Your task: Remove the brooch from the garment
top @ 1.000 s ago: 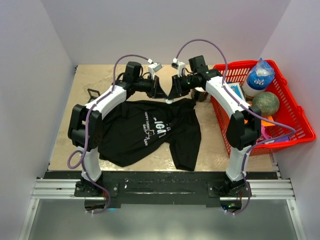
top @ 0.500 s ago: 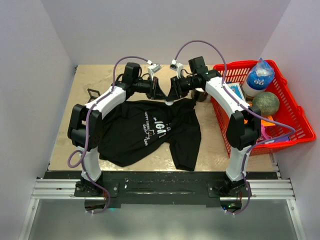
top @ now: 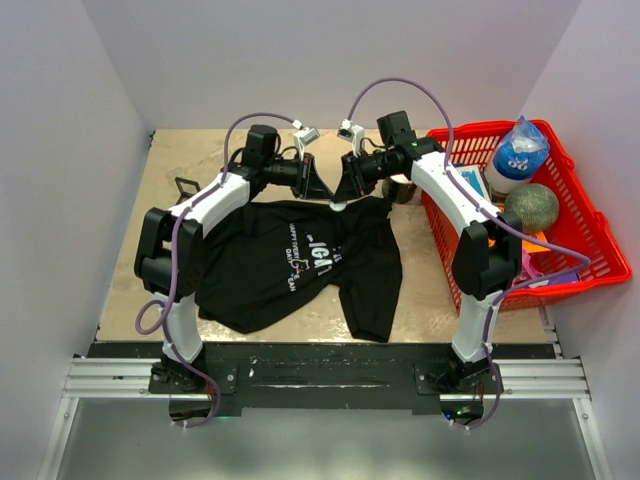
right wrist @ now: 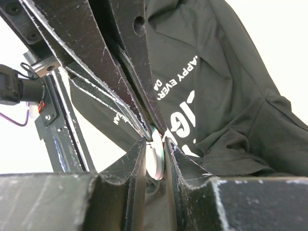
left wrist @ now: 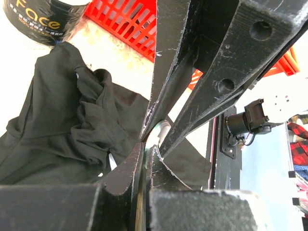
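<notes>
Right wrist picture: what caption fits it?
Right fingers pinch a small white disc, left fingers alongside, above the black T-shirt.

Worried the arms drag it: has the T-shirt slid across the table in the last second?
No. The T-shirt has not slid: its hem lies at the same spot by the black rail, its edge equally far from the red basket.
</notes>
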